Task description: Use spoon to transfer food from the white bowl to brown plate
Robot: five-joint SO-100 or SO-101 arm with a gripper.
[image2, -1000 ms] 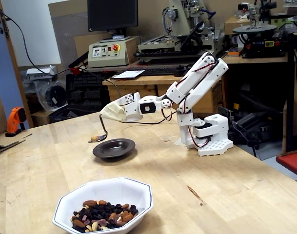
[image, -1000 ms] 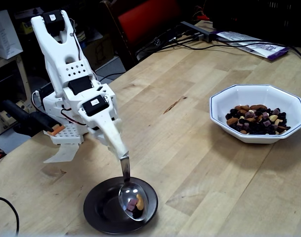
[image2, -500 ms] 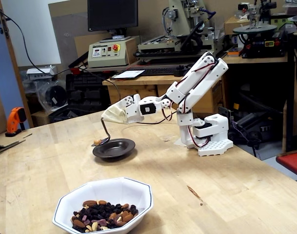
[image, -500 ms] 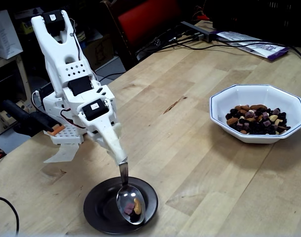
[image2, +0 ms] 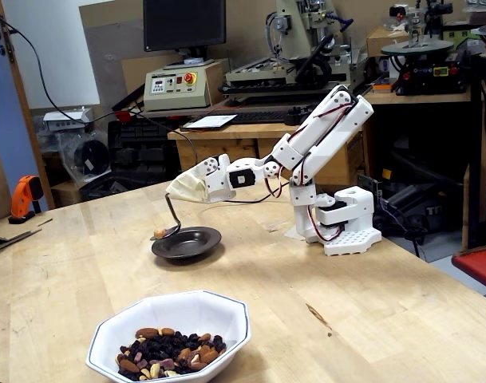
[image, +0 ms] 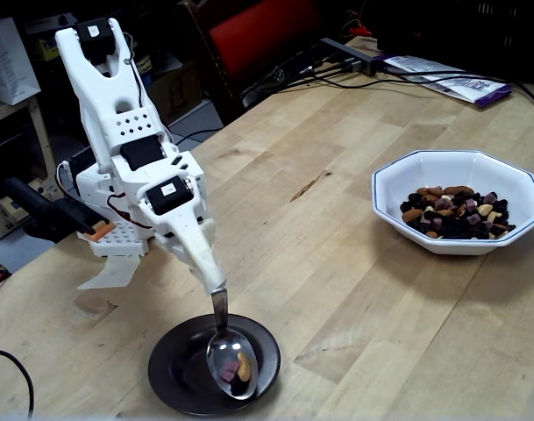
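Note:
A shiny metal spoon (image: 229,365) (image2: 170,223) hangs from my white gripper (image: 210,274) (image2: 183,189), which is shut on its handle. The spoon's bowl carries a cashew and small purple pieces of food (image: 234,368) and hovers low over the brown plate (image: 181,364) (image2: 188,243). I see no food lying on the plate itself. The white bowl (image: 512,189) (image2: 171,313), octagonal with a dark rim line, sits well apart from the plate and holds a heap of mixed nuts and raisins (image: 455,212) (image2: 167,353).
The arm's white base (image: 117,237) (image2: 343,226) is clamped near the wooden table's edge. In one fixed view papers (image: 442,74) and cables lie at the far end. In the other fixed view a workbench with machines (image2: 250,76) stands behind the table.
Over the last second the spoon sank a little toward the plate and shifted slightly inward over it. In the last half second nothing moved.

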